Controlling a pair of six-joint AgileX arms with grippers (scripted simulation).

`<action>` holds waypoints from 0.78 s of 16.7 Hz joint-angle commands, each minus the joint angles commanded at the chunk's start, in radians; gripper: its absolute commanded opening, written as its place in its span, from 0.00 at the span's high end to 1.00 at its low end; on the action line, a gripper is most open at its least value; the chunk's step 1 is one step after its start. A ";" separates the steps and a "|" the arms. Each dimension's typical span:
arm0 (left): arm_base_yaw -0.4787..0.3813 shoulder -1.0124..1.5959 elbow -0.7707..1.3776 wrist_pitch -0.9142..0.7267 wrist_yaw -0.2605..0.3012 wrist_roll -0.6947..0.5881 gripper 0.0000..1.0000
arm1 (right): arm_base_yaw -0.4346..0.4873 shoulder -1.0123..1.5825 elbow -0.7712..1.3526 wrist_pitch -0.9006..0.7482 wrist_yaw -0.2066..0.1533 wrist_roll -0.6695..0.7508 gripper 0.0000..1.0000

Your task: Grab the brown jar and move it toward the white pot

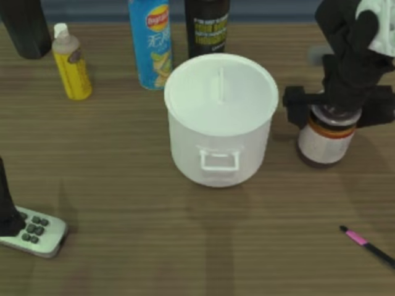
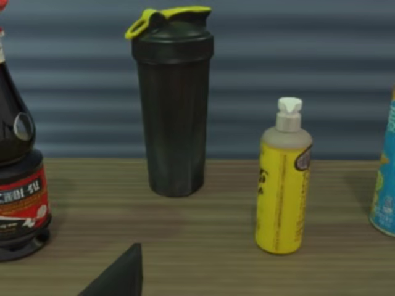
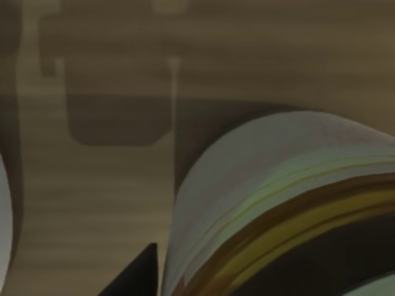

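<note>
From above we found our right gripper (image 1: 341, 102) clamped on the lid end of the brown jar (image 1: 325, 140), which stood just right of the white pot (image 1: 220, 120) without touching it. The right wrist view gave the jar's label and orange band, close up, over wood grain, with the white pot's edge and a black gripper finger. The left wrist view alone showed a dark red-labelled bottle (image 2: 18, 179), plus the black shaker (image 2: 173, 102) and yellow bottle (image 2: 283, 179). We could not tell our left gripper's (image 1: 7, 213) opening; it sat at the left edge beside the remote (image 1: 37, 231). We counted one blue chip can (image 1: 151, 42), one pink-tipped pen (image 1: 365, 245). The wooden table (image 1: 123, 185) backed onto a grey slatted wall (image 2: 308, 61).
</note>
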State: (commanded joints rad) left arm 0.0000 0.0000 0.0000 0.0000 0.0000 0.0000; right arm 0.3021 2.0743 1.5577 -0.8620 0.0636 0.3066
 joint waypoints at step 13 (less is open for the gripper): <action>0.000 0.000 0.000 0.000 0.000 0.000 0.00 | 0.000 0.000 0.000 0.000 0.000 0.000 0.17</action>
State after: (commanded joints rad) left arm 0.0000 0.0000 0.0000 0.0000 0.0000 0.0000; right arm 0.3021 2.0743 1.5577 -0.8620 0.0636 0.3066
